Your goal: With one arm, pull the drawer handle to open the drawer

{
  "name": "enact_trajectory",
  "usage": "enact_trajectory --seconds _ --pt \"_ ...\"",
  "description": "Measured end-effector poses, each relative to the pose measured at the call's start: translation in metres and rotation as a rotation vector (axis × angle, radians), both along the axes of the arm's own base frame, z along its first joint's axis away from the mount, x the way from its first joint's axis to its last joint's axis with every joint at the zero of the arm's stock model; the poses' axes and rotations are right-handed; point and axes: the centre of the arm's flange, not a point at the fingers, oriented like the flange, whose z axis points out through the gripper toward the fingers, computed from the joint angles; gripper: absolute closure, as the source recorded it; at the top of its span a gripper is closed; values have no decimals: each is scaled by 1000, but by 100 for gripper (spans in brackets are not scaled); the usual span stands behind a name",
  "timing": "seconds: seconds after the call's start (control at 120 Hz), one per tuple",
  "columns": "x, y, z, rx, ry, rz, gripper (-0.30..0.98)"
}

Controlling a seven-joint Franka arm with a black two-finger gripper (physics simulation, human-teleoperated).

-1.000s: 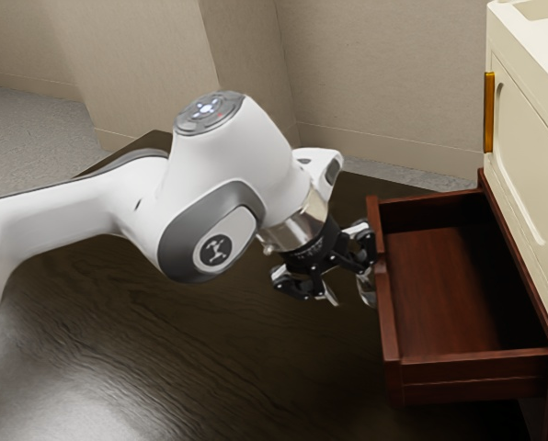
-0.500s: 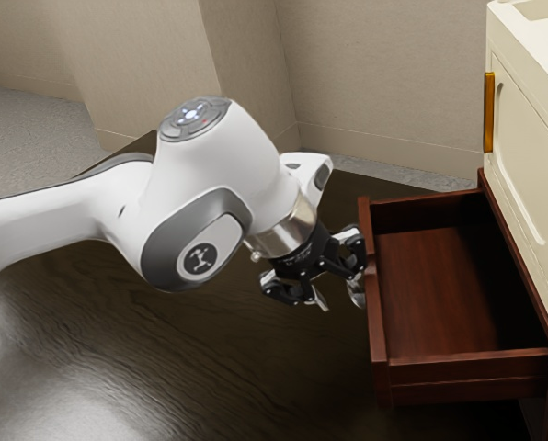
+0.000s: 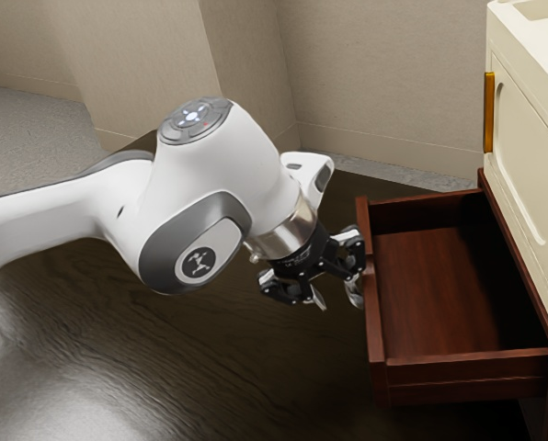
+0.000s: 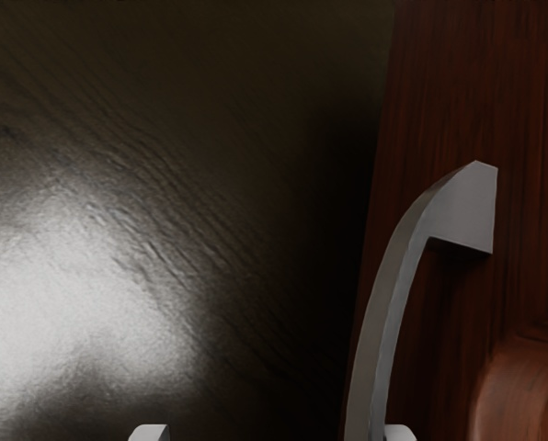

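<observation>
1. Your drawer (image 3: pixel 467 370) stands open, drawn out of the dark red frame (image 3: pixel 529 276) under a cream cabinet (image 3: pixel 531 138), its inner floor in plain sight.
2. Your gripper (image 3: pixel 335 294) is at the drawer's front, tilted, with its fingers (image 4: pixel 150 433) spread wide. The curved grey handle (image 4: pixel 384 312) lies in the gap between them, right up by the finger nearer the drawer front; the other finger is well apart from it. You can't tell whether the near one touches.
3. For markings, you have a round dark badge (image 3: pixel 199 265) on the white arm (image 3: pixel 99 197), bearing a pale angular logo without legible lettering. The small pale marks on the black hand are too small to read. Above the badge, the button pad (image 3: pixel 192 118) has a lit white centre.
4. Your tabletop (image 3: pixel 164 367) is dark brown wood with wavy grain, glossy enough to throw back a bright patch of light toward the exterior view's lower left.
5. Behind it you have beige walls (image 3: pixel 375 73) with a jutting section, a low skirting (image 3: pixel 393 152) and a speckled grey floor (image 3: pixel 35 119). An amber upright strip (image 3: pixel 489 110) edges the cabinet's panelled side.
</observation>
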Motion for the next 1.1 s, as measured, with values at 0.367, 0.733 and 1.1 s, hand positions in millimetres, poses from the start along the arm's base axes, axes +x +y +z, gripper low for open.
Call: enact_trajectory --seconds 0.367,0.733,1.1 --pt "3 -3 25 22 -56 -19 44" --pt "-57 132 199 -74 76 437 14" --pt "-68 183 129 -103 326 732 3"
